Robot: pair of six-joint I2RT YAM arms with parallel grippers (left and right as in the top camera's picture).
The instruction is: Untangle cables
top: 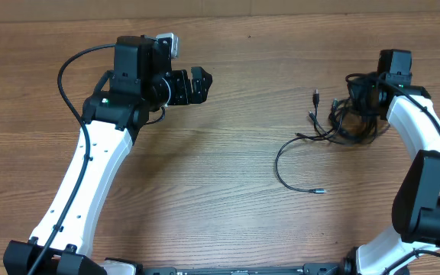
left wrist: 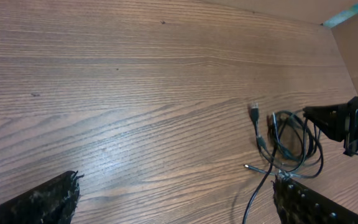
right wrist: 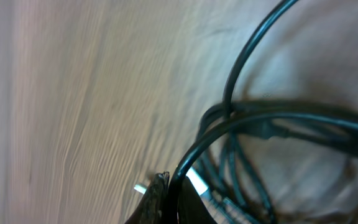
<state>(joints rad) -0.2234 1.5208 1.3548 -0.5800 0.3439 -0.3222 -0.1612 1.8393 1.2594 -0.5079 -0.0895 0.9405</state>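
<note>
Thin black flexible cables loop right against the right wrist lens, blurred. One strand runs along a dark fingertip of the right gripper. Whether its jaws pinch a strand or merely rest beside it cannot be told. The tangled bundle lies at that gripper's tips on the brown wood-grain table. A loose strand curves away from it to a small silver plug. The left gripper hangs with fingers spread wide, holding nothing. The bundle is well ahead of it, toward its right finger's side.
</note>
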